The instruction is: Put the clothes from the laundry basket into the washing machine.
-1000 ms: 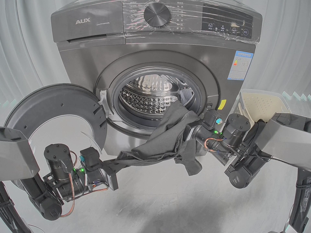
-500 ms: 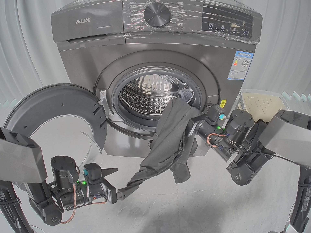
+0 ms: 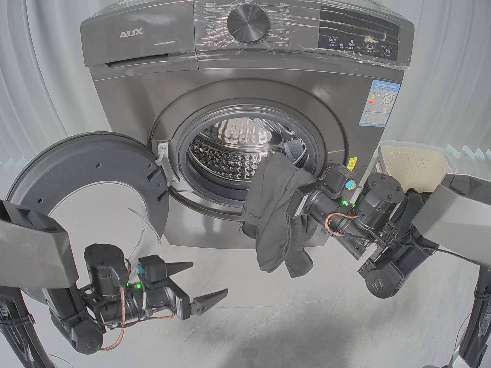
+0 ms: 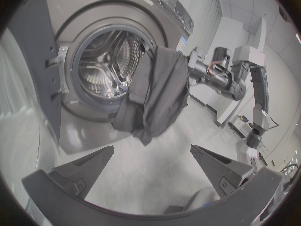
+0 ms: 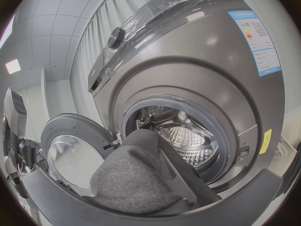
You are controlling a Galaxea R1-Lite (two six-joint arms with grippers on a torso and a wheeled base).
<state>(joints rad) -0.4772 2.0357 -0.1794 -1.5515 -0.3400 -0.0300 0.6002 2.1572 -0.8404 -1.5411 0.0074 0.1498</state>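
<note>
A dark grey garment [image 3: 273,210] hangs in a bunch in front of the lower right rim of the washing machine's open drum [image 3: 240,149]. My right gripper [image 3: 292,196] is shut on its upper part, and the cloth drapes over the fingers. In the right wrist view the garment [image 5: 141,173] lies heaped just outside the drum opening [image 5: 182,135]. My left gripper [image 3: 208,279] stands open and holds nothing, low over the floor, to the left of and below the cloth. From the left wrist, the garment [image 4: 156,91] dangles well beyond the spread fingertips [image 4: 111,147].
The round door [image 3: 87,175] is swung fully open to the left, above my left arm. A cream laundry basket [image 3: 414,164] stands to the right of the machine, behind my right arm. Bare grey floor [image 3: 286,313] lies in front of the machine.
My left gripper has let go of the garment's lower end, opened and dropped back lower. The cloth has swung right and now hangs from the right gripper alone, near the drum rim.
</note>
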